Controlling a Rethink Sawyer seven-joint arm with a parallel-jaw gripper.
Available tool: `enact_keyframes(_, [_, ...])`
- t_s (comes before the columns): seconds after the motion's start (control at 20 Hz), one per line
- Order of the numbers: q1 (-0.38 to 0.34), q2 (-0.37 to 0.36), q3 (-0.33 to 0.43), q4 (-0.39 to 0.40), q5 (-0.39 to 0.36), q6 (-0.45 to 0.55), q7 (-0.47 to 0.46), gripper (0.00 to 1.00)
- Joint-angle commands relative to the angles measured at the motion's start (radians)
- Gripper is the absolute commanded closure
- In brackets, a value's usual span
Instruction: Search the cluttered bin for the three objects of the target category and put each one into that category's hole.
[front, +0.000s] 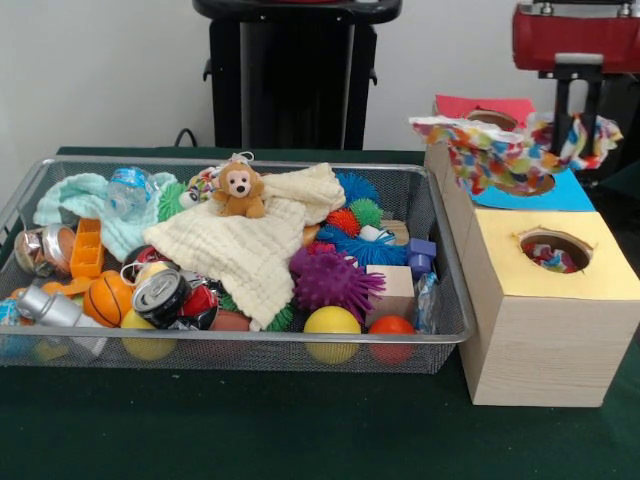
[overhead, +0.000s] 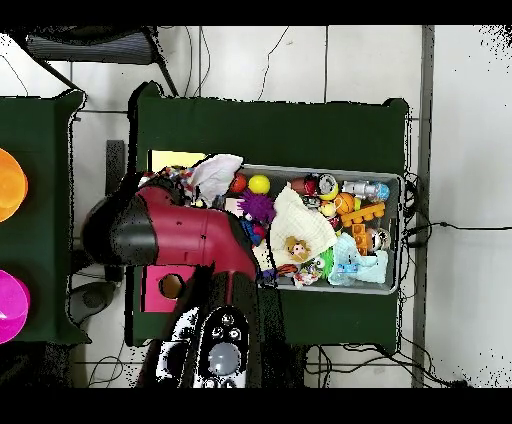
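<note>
Multicoloured cloth (front: 505, 150) – held in the air above the wooden box (front: 540, 330), right of the wire bin (front: 440, 280). Gripper (front: 578, 125) fingers pinch its upper fold – w/ red arm (overhead: 190, 235) above the box.

The wire bin (front: 432, 215) serves as the landmark on the worktop (front: 300, 430). To its right in the front view, touching its side wall, stands the wooden box (front: 545, 335) with holes in its top. A patterned cloth (front: 500, 150) hangs over the box's rear part, and the gripper (front: 578, 125) holds it in the air there. Inside the bin, a folded cloth (front: 250, 245) lies across the middle with a plush monkey (front: 240, 190) on its rear edge. A spiky ball (front: 335, 280) lies right of the cloth, a crushed can (front: 160, 295) left of it, and a plastic bottle (front: 128, 190) sits at the rear left.
</note>
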Motion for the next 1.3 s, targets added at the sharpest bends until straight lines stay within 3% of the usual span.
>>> enact_keyframes(0.05, [0.015, 0.137, -0.054, -0.055, 0.084, -0.044, 0.309, 1.0])
enact_keyframes(0.35, [-0.008, 0.188, -0.02, -0.056, 0.095, -0.111, 0.3, 1.0])
enact_keyframes(0.6, [0.003, 0.214, -0.041, -0.064, 0.101, -0.11, 0.291, 1.0])
enact_keyframes(0.95, [-0.01, 0.231, -0.031, -0.068, 0.107, -0.108, 0.274, 1.0])
enact_keyframes(1.3, [-0.033, 0.232, 0.028, -0.037, 0.128, -0.147, 0.28, 1.0])
